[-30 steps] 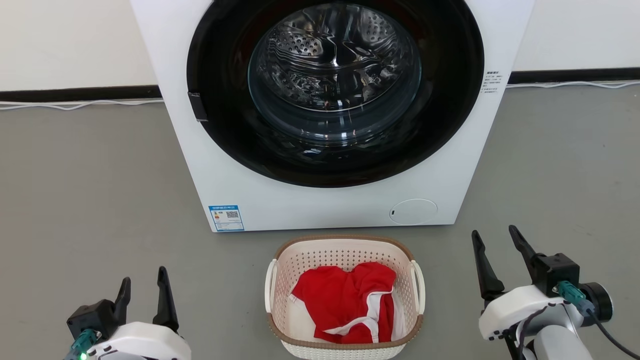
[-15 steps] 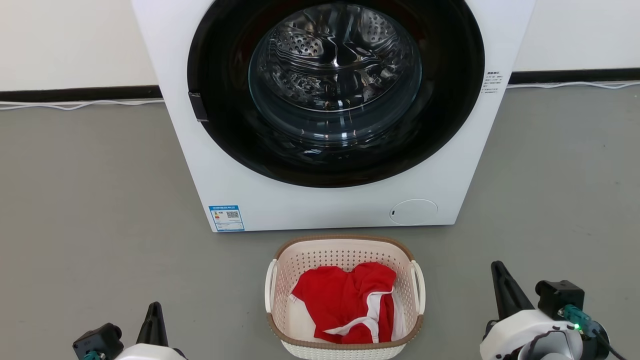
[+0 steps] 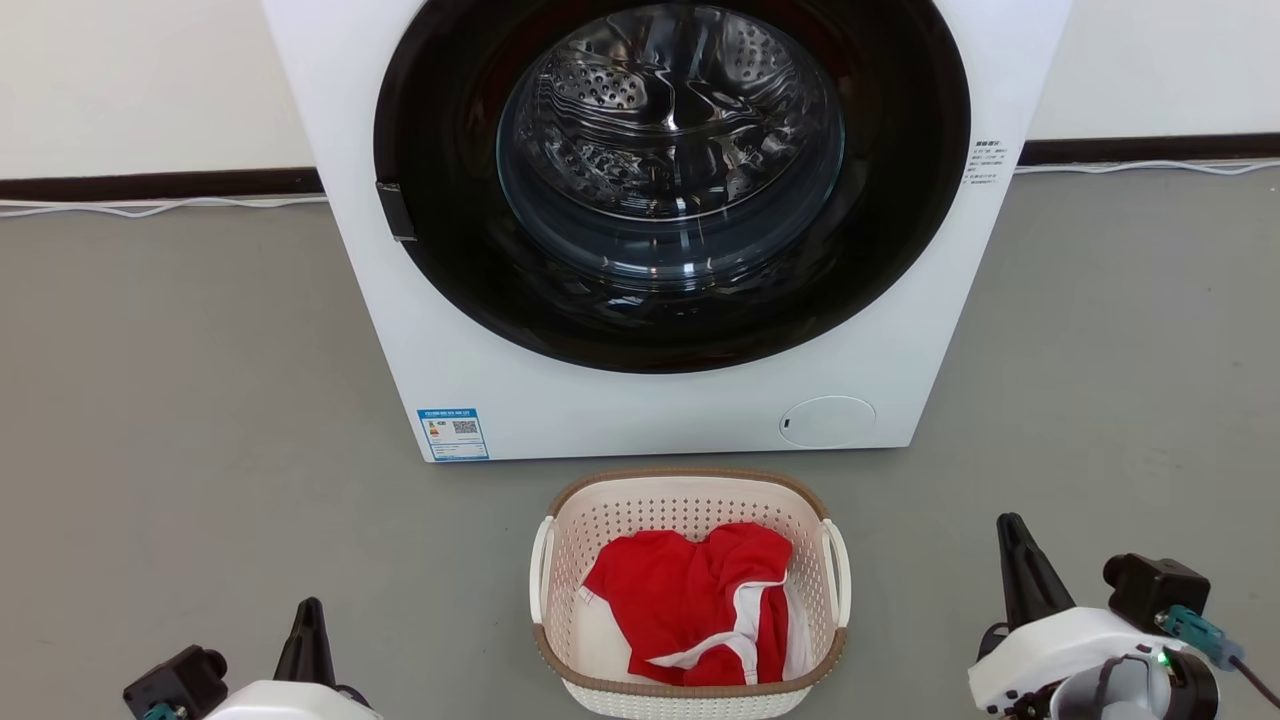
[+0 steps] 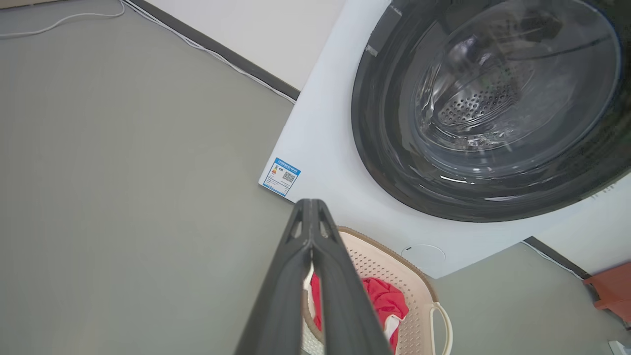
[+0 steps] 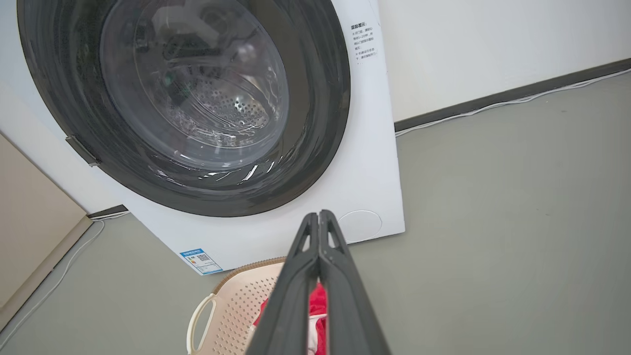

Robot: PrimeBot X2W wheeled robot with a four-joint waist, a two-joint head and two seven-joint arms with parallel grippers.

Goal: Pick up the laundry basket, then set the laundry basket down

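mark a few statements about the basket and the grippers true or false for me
1. The laundry basket stands on the floor in front of the washing machine. True.
2. The basket is empty. False: a red garment lies in it.
3. The left gripper and the right gripper are both shut. True.
4. The right gripper grips the basket. False: it is apart from the basket, holding nothing.

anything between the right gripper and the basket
Just bare grey floor, as the head view shows. The shut right gripper stands apart from the basket, touching nothing.
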